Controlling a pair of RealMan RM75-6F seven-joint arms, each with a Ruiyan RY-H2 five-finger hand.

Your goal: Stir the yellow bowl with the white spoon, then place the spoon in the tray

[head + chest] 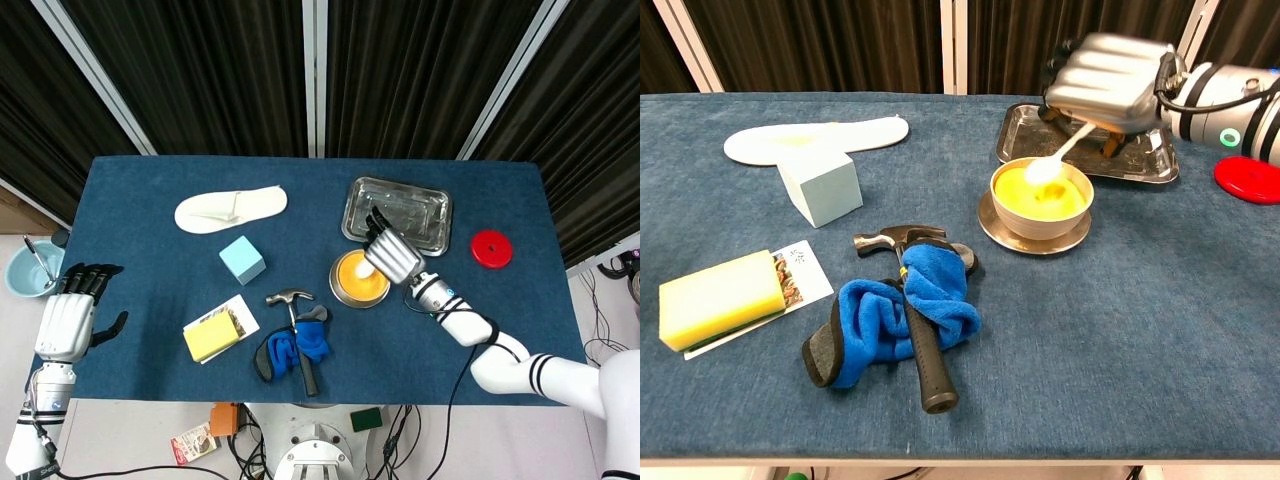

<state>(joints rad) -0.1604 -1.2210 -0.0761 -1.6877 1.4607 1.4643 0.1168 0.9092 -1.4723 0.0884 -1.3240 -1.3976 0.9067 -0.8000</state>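
Observation:
The yellow bowl (1040, 198) (356, 278) stands on a metal saucer near the middle of the table. My right hand (1110, 88) (390, 252) holds the white spoon (1052, 160) (368, 271) by its handle, above the bowl's far right side. The spoon slants down to the left, its head inside the bowl. The metal tray (1145, 160) (420, 208) lies directly behind the bowl, under the hand. My left hand (70, 312) hangs off the table's left edge with fingers spread and nothing in it.
A hammer (915, 318) lies across a blue cloth (890, 315) in front of the bowl. A yellow sponge (715, 298), a light blue cube (822, 186) and a white slipper (815, 138) sit to the left. A red disc (1248, 178) lies right of the tray.

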